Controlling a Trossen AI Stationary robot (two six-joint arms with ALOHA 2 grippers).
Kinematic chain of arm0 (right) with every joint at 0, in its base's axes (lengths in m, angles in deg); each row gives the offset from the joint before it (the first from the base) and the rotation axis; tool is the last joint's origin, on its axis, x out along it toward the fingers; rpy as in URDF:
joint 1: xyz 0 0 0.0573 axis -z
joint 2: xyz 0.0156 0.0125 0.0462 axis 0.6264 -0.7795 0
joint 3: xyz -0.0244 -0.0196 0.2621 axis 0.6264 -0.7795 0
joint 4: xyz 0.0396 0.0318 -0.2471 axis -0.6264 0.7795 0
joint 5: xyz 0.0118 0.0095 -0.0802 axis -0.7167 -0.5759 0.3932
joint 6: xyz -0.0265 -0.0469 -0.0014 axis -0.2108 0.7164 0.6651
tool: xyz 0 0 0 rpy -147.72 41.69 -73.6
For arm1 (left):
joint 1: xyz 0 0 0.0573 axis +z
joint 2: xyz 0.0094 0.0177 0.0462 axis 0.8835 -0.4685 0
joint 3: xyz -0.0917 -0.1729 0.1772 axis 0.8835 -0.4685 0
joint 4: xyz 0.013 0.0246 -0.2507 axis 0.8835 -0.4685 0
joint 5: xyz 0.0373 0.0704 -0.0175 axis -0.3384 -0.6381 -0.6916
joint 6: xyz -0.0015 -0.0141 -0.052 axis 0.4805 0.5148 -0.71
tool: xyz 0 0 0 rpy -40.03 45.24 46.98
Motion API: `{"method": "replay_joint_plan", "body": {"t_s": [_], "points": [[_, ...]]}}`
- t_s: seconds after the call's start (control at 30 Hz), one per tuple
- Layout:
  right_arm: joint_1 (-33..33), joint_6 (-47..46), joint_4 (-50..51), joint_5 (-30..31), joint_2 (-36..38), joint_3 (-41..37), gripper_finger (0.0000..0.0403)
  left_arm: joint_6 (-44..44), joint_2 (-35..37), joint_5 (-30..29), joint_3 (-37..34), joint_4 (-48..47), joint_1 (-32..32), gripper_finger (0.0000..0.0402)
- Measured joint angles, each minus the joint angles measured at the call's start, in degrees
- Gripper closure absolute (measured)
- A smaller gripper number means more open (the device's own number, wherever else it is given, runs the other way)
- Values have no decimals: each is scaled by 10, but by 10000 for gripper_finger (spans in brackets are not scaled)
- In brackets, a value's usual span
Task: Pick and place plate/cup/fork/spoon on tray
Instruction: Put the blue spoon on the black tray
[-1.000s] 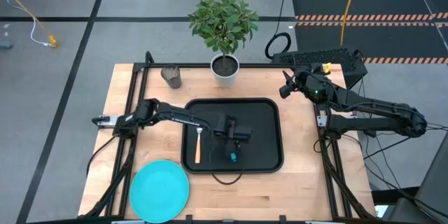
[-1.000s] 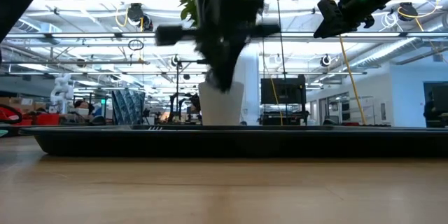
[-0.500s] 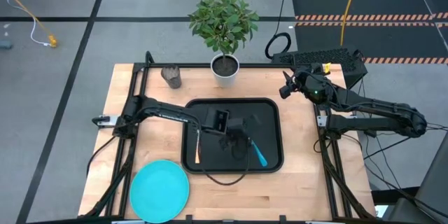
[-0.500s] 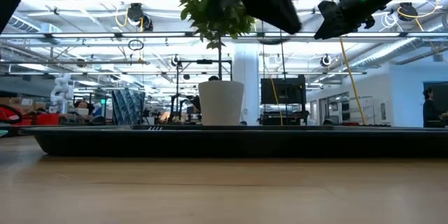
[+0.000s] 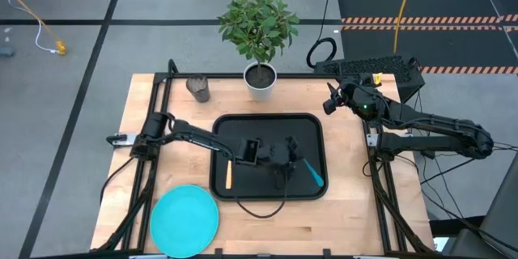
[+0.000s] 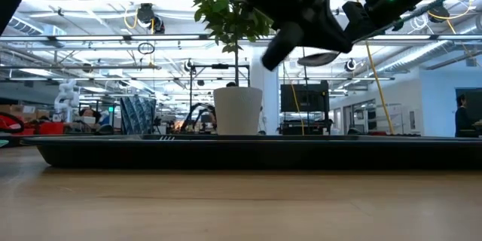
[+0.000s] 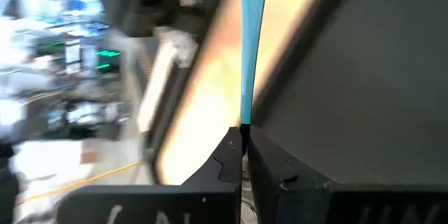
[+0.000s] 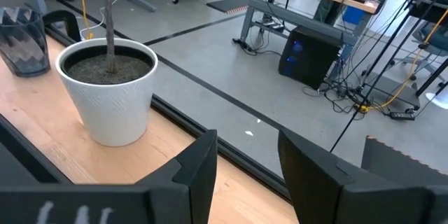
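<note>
The black tray [image 5: 243, 129] lies mid-table. The orange-handled fork [image 5: 228, 175] lies flat in its left part. My left gripper [image 5: 290, 160] hovers over the tray's right half, shut on the blue-handled spoon [image 5: 312, 172]. The low view shows this gripper [image 6: 301, 34] well above the tray [image 6: 241, 151]. The turquoise plate [image 5: 184, 220] lies flat at the near left. The dark cup [image 5: 198, 89] stands upright at the far left. My right gripper [image 5: 330, 104] waits open and empty above the far right of the table. My left gripper pinches the spoon's light blue handle [image 7: 244, 115] between its two fingertips [image 7: 231, 147]. The handle reaches straight on from the fingers, toward the tray's near right corner. The spoon is lifted clear of the tray. Which end of the handle it has, I cannot tell.
A white pot with a green plant [image 5: 261, 77] stands just beyond the tray's far rim; it also shows in the right wrist view [image 8: 108, 91]. A dark cable loops over the tray's near rim [image 5: 259, 208]. Bare wood lies between the tray and the table's right edge [image 5: 352, 178].
My left gripper has risen from the tray and gone toward the table's right edge with the spoon, turning as it went. The spoon, which hung near the tray's middle, now points toward the tray's near right corner.
</note>
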Motion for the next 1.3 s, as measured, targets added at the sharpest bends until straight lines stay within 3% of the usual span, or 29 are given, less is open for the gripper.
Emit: {"method": "replay_joint_plan", "body": {"t_s": [0.17, 0.3, 0.43, 0.57, 0.87, 1.0, 1.3], "points": [[0, 0, 8, 0, 0, 0, 259, 11, 0, -18, -31, 64, -3, 396], [0, 0, 8, 0, 0, 0, 259, 16, 16, -12, -41, -17, -3, 396], [0, 0, 9, 0, 0, 0, 259, -35, 54, 0, -60, -68, 1, 396], [0, 0, 8, 0, 0, 0, 259, -82, 100, 15, -122, -39, 4, 396], [0, -2, 6, 0, 0, 0, 259, -93, 172, 15, -268, 30, 4, 396], [0, -1, 6, 1, 0, 0, 259, -90, 197, 20, -295, -5, 4, 396], [3, -2, 5, 2, -4, 0, 259, -77, 233, 92, -311, -216, 4, 396]]}}
